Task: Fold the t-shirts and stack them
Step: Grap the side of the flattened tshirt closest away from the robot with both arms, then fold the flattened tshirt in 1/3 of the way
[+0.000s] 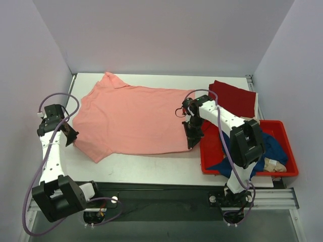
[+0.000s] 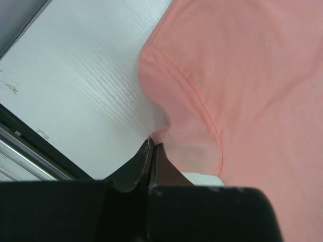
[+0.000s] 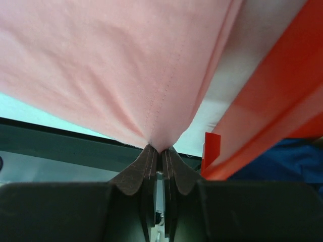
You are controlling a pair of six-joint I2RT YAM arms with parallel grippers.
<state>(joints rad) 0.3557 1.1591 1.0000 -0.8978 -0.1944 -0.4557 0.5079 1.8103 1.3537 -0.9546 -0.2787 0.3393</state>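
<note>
The salmon-pink t-shirt (image 1: 133, 118) lies spread flat on the white table, collar toward the back left. My left gripper (image 1: 70, 136) is shut, and its tips pinch the edge of the near left sleeve (image 2: 186, 146) above the table. My right gripper (image 1: 193, 143) is shut on the shirt's near right hem corner (image 3: 161, 126), and the cloth puckers up into its fingers (image 3: 146, 164). The dark red t-shirt (image 1: 234, 98) lies folded at the back right. The navy blue t-shirt (image 1: 275, 148) is bunched in the red tub and shows in the right wrist view (image 3: 282, 161).
The rigid red plastic tub (image 1: 242, 171) stands at the near right, close beside my right gripper; its wall (image 3: 272, 111) fills the right of the right wrist view. A beige item (image 1: 275, 164) lies in the tub. The table's front edge (image 1: 151, 184) runs just below the shirt.
</note>
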